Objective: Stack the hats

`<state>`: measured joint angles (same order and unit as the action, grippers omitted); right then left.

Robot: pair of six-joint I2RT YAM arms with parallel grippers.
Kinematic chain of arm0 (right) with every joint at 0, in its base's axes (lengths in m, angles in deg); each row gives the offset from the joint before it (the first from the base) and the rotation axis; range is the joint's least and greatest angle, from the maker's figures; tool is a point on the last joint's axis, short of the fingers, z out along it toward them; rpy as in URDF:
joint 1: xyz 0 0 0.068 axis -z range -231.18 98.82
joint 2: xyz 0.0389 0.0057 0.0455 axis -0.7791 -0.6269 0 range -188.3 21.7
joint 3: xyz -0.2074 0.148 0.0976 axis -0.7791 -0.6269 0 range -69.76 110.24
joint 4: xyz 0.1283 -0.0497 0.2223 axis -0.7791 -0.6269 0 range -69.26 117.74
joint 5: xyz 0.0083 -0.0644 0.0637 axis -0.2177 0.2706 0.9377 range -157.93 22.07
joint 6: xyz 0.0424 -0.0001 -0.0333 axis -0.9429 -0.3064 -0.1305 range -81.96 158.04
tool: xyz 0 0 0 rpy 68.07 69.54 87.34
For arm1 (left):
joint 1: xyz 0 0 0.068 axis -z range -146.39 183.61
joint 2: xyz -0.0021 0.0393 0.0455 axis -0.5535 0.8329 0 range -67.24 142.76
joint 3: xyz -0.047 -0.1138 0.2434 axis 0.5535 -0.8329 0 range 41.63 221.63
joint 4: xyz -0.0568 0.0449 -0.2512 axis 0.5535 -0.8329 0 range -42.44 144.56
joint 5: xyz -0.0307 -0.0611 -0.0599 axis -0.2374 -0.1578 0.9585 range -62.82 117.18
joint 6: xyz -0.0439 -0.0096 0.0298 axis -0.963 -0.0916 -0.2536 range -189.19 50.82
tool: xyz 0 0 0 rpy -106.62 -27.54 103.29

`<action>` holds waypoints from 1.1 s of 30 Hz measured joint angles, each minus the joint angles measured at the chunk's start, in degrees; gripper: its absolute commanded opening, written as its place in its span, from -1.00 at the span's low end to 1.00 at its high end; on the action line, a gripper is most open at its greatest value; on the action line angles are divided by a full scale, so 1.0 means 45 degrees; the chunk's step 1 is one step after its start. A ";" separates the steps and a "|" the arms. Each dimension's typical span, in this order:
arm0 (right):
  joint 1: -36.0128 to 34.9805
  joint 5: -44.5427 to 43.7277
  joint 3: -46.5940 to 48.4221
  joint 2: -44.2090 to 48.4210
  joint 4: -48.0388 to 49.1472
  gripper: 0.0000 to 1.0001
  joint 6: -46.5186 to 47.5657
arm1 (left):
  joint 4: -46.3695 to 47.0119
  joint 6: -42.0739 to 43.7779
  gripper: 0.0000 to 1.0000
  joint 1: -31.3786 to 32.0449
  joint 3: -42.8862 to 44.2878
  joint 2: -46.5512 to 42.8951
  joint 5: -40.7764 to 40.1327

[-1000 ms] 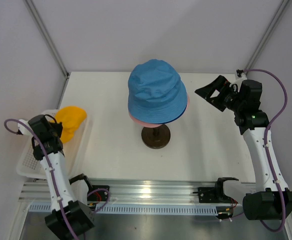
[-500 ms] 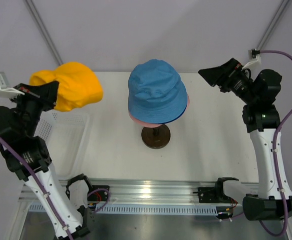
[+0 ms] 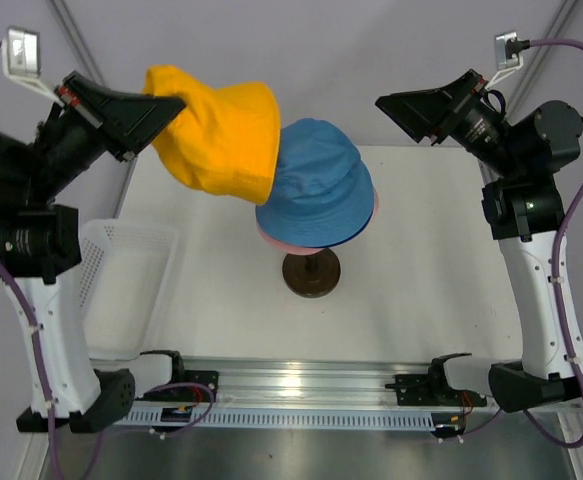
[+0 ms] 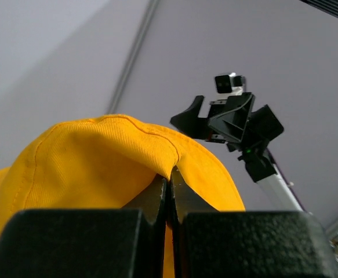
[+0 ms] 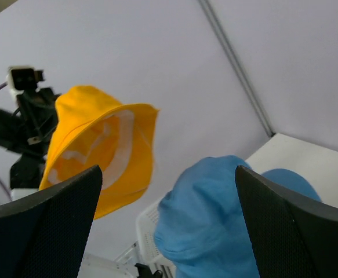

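My left gripper (image 3: 166, 105) is shut on the crown of the yellow-orange hat (image 3: 221, 135) and holds it high, just up-left of the stack. The same hat fills the left wrist view (image 4: 99, 168), pinched between my fingers, and shows in the right wrist view (image 5: 99, 145). The light blue hat (image 3: 313, 180) sits on top of the stack on the stand, with a navy blue brim (image 3: 369, 215) and a pink brim (image 3: 281, 241) peeking out under it. My right gripper (image 3: 411, 100) is open and empty, raised to the right of the stack. The light blue hat shows between its fingers (image 5: 215, 220).
The stand's dark round base (image 3: 311, 273) sits mid-table. A white mesh basket (image 3: 121, 290) stands at the left edge, also seen in the right wrist view (image 5: 151, 231). The booth walls close in at the back.
My left arm has lifted the yellow-orange hat out of the basket and carried it up and right towards the stack. My right gripper has risen and moved left a little.
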<state>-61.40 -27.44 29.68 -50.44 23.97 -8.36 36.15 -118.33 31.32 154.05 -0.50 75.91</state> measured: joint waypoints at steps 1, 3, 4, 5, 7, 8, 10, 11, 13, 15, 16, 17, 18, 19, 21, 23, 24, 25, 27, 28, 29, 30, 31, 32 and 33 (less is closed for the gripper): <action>-0.0277 0.0029 0.0194 -0.0107 0.0121 0.99 -0.0121 | -0.0073 0.0000 -0.99 0.0495 0.0505 0.0466 -0.0092; -0.0894 0.0049 0.0253 -0.0194 0.0267 0.99 -0.0398 | -0.0029 0.0005 -0.99 0.1321 0.1316 0.1243 -0.0189; -0.1239 0.0015 0.0253 -0.0253 0.0262 0.99 -0.0554 | -0.0039 0.0000 -0.99 0.1695 0.1579 0.1642 -0.0262; -0.1549 -0.0010 0.0253 -0.0321 0.0243 0.99 -0.0685 | -0.0063 0.0000 -0.99 0.2055 0.1821 0.2021 -0.0364; -0.2064 -0.0092 0.0165 -0.0427 0.0214 0.99 -0.0971 | -0.0068 0.0010 -0.99 0.2642 0.2113 0.2686 -0.0593; -0.2331 -0.0155 0.0034 -0.0447 0.0219 0.99 -0.1137 | -0.0107 0.0010 -0.99 0.2943 0.2195 0.2977 -0.0743; -0.2715 -0.0369 -0.0345 -0.0413 0.0228 0.99 -0.1477 | -0.0131 0.0024 -0.99 0.3405 0.2283 0.3410 -0.0957; -0.2837 -0.0539 -0.0622 -0.0355 0.0282 0.99 -0.1666 | -0.0141 0.0024 -0.99 0.3643 0.2283 0.3599 -0.1088; -0.2934 -0.1132 -0.1457 -0.0039 0.0554 0.99 -0.2055 | -0.0160 0.0034 -0.99 0.3997 0.2283 0.3871 -0.1277; -0.2963 -0.1928 -0.2302 0.0355 0.0821 0.99 -0.2467 | -0.0175 0.0049 -0.99 0.4328 0.2288 0.4075 -0.1394; -0.2963 -0.2205 -0.2613 0.0515 0.0899 0.99 -0.2676 | -0.0180 0.0053 -0.99 0.4464 0.2288 0.4138 -0.1462; -0.2963 -0.2506 -0.2929 0.0685 0.1010 0.99 -0.2895 | -0.0194 0.0068 -0.99 0.4590 0.2288 0.4182 -0.1486; -0.2958 -0.2754 -0.3104 0.0782 0.1146 0.99 -0.3094 | -0.0238 0.0121 -0.99 0.4711 0.2297 0.4211 -0.1525; -0.2958 -0.2943 -0.3181 0.0821 0.1311 0.99 -0.3298 | -0.0238 0.0160 -0.99 0.4823 0.2312 0.4245 -0.1569; -0.2973 -0.3152 -0.3186 0.0816 0.1715 0.99 -0.3740 | -0.0277 0.0262 -0.99 0.5081 0.2385 0.4308 -0.1676; -0.3002 -0.3259 -0.3191 0.0811 0.2132 0.99 -0.4104 | -0.0335 0.0389 -0.99 0.5319 0.2448 0.4347 -0.1792; -0.3026 -0.3288 -0.3191 0.0801 0.2346 0.99 -0.4269 | -0.0389 0.0481 -0.99 0.5445 0.2467 0.4371 -0.1855; -0.3045 -0.3303 -0.3191 0.0792 0.2506 0.99 -0.4376 | -0.0427 0.0520 -0.99 0.5513 0.2477 0.4391 -0.1894; -0.3109 -0.3356 -0.3191 0.0738 0.2803 0.99 -0.4653 | -0.0500 0.0641 -0.99 0.5615 0.2511 0.4464 -0.2016; -0.3123 -0.3376 -0.3191 0.0719 0.2861 0.99 -0.4721 | -0.0515 0.0699 -0.99 0.5644 0.2526 0.4503 -0.2069; -0.3143 -0.3385 -0.3240 0.0719 0.2934 0.99 -0.4799 | -0.0525 0.0719 -0.99 0.5673 0.2526 0.4551 -0.2142; -0.3147 -0.3395 -0.3283 0.0719 0.2977 0.95 -0.4867 | -0.0525 0.0743 -0.99 0.5702 0.2526 0.4605 -0.2171; -0.3157 -0.3419 -0.3351 0.0724 0.3045 0.92 -0.4935 | -0.0529 0.0767 -0.99 0.5741 0.2526 0.4673 -0.2200; -0.3157 -0.3449 -0.3463 0.0748 0.3143 0.89 -0.4993 | -0.0529 0.0811 -0.99 0.5809 0.2531 0.4755 -0.2239; -0.3157 -0.3478 -0.3619 0.0777 0.3215 0.79 -0.5037 | -0.0525 0.0845 -0.99 0.5892 0.2550 0.4852 -0.2263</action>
<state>-75.60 -43.09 13.40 -46.95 38.44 -31.02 33.79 -114.53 57.83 165.53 21.33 65.72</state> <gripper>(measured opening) 0.956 0.010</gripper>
